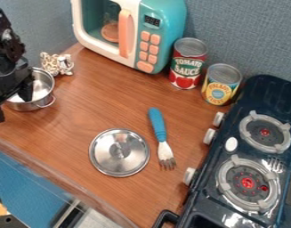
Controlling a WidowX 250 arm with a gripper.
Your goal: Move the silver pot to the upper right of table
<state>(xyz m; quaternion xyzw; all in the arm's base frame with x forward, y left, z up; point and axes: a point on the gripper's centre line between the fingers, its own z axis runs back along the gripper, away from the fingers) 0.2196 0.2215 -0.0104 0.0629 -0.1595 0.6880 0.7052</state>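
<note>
At the left side of the table (82, 120), the pot (43, 94) sits upright with its mouth up, one loop handle turned toward the middle. The pincer (12, 109) is over its left part, spread wide: one finger down inside the mouth, the other outside, beyond the left rim. I read that as lining up to pinch the wall, since the pot looks too broad to span. Can't confirm contact; the arm (6, 55) covers that rim.

Lid (119, 152) is off, flat on the table, knob up. That's what lets a finger into the pot. Fork (160, 140) lies just right of the lid, tines toward me. Toy giraffe (54, 63) is right by the pot's far side, so I'd lift before going sideways or it may get knocked.

My step now: close on the wall, check grip, raise. A one-wall hold will probably let the pot tilt, so slow carry. Target is likely near the tomato can (187, 63) and yellow can (221, 84), between microwave (162, 22) and stove (254, 147). Tight corner; I'd set down short of the cans. Move not done yet.
</note>
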